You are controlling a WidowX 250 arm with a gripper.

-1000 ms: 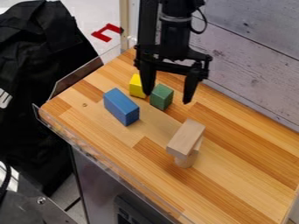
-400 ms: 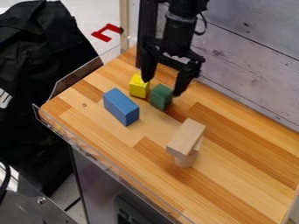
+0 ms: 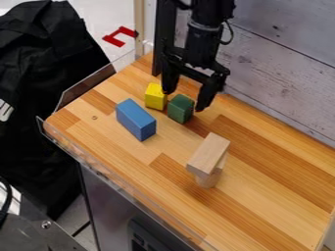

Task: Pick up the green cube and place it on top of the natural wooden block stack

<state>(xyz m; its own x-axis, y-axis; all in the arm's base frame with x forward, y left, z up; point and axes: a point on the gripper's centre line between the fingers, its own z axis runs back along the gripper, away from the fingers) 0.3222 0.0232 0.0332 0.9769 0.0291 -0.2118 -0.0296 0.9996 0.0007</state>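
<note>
The black gripper (image 3: pixel 185 102) hangs open over the back of the wooden surface, its two fingers apart above and around the green block (image 3: pixel 180 108). Its left finger is near the yellow block (image 3: pixel 155 96), which stands close beside the green one. I cannot tell whether the fingers touch either block. A blue rectangular block (image 3: pixel 136 119) lies to the front left. Nearer the middle, a plain wooden block (image 3: pixel 208 152) rests tilted on top of a light wooden piece (image 3: pixel 208 179).
The wooden tabletop (image 3: pixel 270 187) has a clear raised edging (image 3: pixel 108 173) along its front left side. A grey plank wall (image 3: pixel 281 73) runs behind it. Black cloth (image 3: pixel 46 98) hangs at the left, with a red bracket-shaped piece (image 3: pixel 120 36) beyond the table.
The gripper has turned and moved, its fingers still open around the green block. Its left finger has shifted slightly since the middle frame. The blocks look unmoved.
</note>
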